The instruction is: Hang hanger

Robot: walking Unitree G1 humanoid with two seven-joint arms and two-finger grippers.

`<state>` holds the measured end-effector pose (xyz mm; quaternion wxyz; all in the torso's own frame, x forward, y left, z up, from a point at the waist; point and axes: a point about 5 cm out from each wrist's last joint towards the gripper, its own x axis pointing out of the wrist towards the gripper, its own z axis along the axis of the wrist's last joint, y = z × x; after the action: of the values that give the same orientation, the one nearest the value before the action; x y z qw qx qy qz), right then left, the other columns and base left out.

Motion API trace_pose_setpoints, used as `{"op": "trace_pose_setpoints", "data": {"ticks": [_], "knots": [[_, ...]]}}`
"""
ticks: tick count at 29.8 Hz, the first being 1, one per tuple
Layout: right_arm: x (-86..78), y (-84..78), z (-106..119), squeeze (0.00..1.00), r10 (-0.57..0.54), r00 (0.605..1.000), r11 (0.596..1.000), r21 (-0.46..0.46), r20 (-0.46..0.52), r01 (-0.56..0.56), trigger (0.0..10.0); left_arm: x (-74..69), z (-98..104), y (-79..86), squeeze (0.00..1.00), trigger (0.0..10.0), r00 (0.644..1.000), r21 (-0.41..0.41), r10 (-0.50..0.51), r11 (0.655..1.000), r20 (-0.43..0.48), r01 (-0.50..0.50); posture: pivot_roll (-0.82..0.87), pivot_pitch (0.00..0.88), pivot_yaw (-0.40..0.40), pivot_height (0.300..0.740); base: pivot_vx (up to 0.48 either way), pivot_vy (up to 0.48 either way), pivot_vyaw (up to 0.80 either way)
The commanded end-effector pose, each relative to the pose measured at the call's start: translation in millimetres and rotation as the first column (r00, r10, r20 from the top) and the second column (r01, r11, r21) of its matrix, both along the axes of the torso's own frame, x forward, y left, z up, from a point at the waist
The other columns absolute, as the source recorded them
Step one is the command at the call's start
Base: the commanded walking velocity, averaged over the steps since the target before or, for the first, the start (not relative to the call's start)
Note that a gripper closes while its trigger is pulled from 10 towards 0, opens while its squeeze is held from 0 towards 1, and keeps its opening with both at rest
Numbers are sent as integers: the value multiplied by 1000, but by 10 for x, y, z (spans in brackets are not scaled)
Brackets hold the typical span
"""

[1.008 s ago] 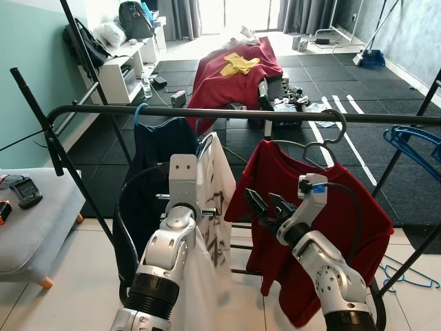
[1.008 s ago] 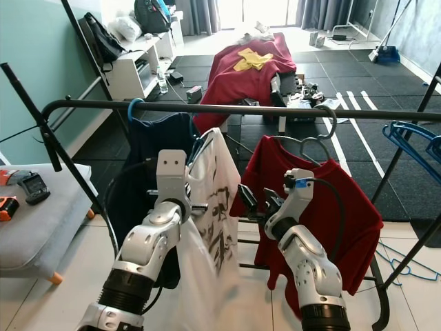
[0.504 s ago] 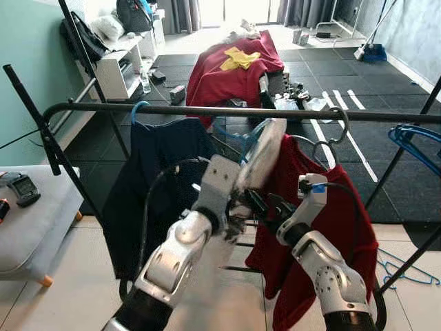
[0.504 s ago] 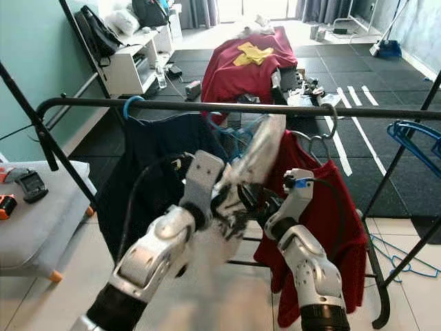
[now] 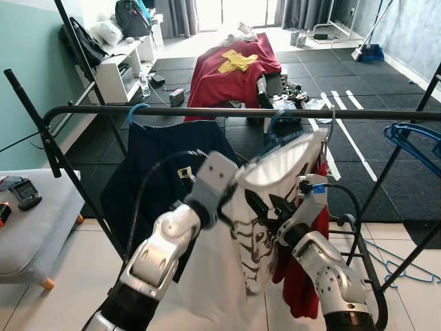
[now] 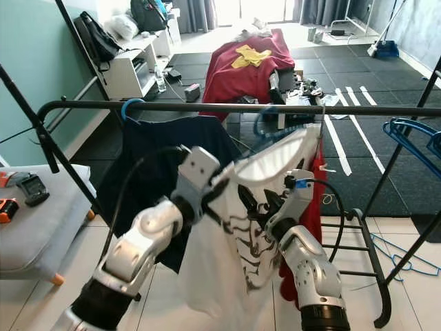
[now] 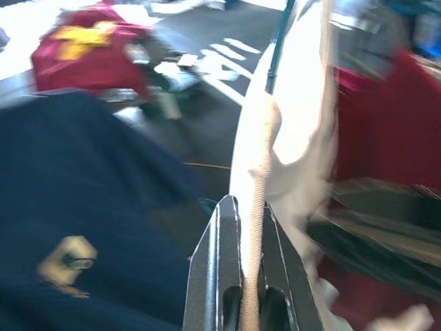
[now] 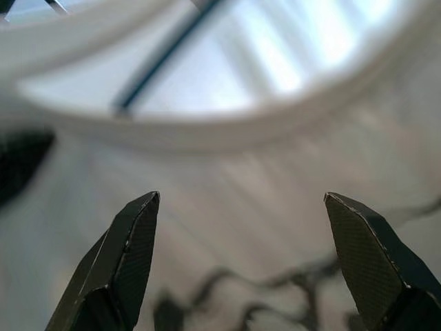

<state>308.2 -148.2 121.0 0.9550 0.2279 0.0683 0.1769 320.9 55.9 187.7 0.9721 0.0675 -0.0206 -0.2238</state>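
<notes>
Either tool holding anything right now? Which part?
Left tool is shut on the white shirt, pinching the fabric edge at its collar. Right tool is open, holding nothing.

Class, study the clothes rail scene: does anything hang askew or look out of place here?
Yes. The white shirt hangs tilted, its collar swung up towards the rail while the left gripper pinches its edge. The navy shirt hangs straight. Farther back, a red cloth lies draped over something low.

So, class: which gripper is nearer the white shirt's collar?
Left. The left gripper is shut on the white shirt at its collar; the right gripper hovers open just below it.
</notes>
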Motion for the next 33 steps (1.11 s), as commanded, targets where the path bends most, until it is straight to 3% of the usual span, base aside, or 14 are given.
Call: {"op": "trace_pose_setpoints", "data": {"ticks": [1,5,12,20,27,30,31,33], "knots": [[-12,31,-7,0,8,1000,1000,8,-7,-8,10000,41,-28,77,0,10000,997,-21,69,997,-27,-70,-148,73,64,740,0,0,0],[-14,31,-4,0,9,1000,1000,6,-7,-9,10000,116,-114,111,0,10000,971,-52,205,976,-124,-213,-149,74,63,740,0,0,0],[-17,32,0,0,7,1000,1000,6,-7,-7,10000,128,-305,72,0,10000,924,8,274,959,-268,-282,-148,76,64,740,0,0,0],[-19,41,-2,0,7,1000,1000,8,-7,-7,10000,150,-312,51,0,10000,906,16,314,946,-285,-323,-147,76,65,740,0,0,0],[-14,43,-6,0,7,1000,1000,7,-10,-7,10000,186,-326,58,0,10000,870,78,409,912,-275,-403,-148,73,67,740,0,0,0],[-14,41,-10,0,5,1000,1000,10,-10,-5,10000,160,-390,52,0,10000,870,75,393,918,-298,-389,-137,70,69,740,0,0,0],[-14,39,-12,0,4,1000,1000,11,-10,-4,10000,136,-423,43,482,10000,876,60,364,929,-317,-365,-131,69,66,740,0,0,0],[-14,39,-13,0,4,1000,1000,12,-11,-4,10000,119,-443,37,482,10000,880,48,344,936,-328,-348,-131,69,66,740,0,0,0]]}}
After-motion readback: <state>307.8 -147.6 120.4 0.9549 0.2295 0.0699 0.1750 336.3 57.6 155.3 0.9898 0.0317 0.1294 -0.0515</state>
